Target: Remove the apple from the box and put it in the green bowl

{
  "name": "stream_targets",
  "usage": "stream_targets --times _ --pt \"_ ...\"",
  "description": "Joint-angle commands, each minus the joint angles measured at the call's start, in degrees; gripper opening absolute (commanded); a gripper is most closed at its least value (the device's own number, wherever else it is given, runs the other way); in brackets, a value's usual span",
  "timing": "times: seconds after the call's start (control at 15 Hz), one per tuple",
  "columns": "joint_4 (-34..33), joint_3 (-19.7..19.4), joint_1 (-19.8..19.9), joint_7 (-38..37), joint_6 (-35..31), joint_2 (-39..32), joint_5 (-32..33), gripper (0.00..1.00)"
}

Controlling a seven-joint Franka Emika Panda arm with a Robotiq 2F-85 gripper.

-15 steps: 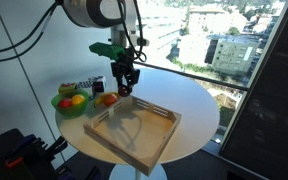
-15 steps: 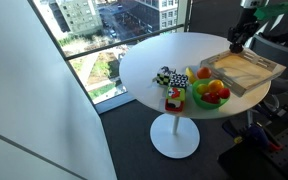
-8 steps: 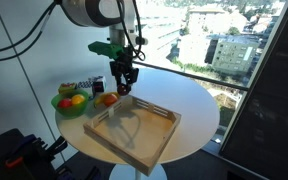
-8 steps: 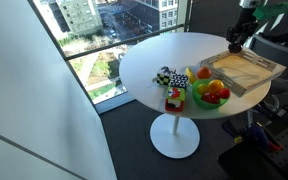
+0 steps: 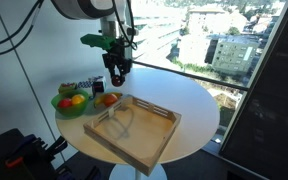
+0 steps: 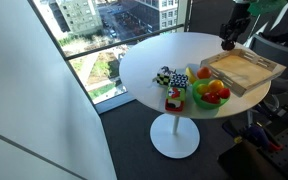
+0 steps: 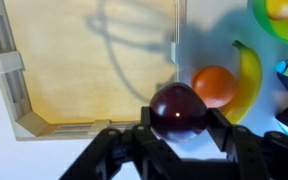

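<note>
My gripper (image 7: pixel 178 118) is shut on the dark red apple (image 7: pixel 177 110) and holds it in the air. In both exterior views the gripper (image 5: pixel 116 76) (image 6: pixel 229 42) hangs by the window-side corner of the light wooden box (image 5: pixel 134 128) (image 6: pixel 246 68). The box (image 7: pixel 84 60) is empty in the wrist view. The green bowl (image 5: pixel 62 101) (image 6: pixel 198 99) stands beside the box and holds yellow, orange and red fruits. Its rim shows in the wrist view (image 7: pixel 256 20) at the top right.
An orange (image 7: pixel 215 85) and a banana (image 7: pixel 246 75) lie on the white round table (image 5: pixel 194 100) between box and bowl. Small dark objects (image 5: pixel 84 86) (image 6: pixel 174 97) sit beyond the bowl. Large windows lie behind the table.
My gripper has risen and shifted toward the bowl side with the apple in it, away from the box's inside.
</note>
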State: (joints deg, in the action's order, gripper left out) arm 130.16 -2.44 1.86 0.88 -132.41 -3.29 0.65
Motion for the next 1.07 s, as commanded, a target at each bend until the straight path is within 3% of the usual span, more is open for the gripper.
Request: stream_targets --times 0.0,1.0 --pt "0.45 1.30 -1.08 1.22 1.94 2.22 0.40 0.34" --pt "2.66 6.70 -5.97 5.34 5.66 3.02 -0.29 0.34"
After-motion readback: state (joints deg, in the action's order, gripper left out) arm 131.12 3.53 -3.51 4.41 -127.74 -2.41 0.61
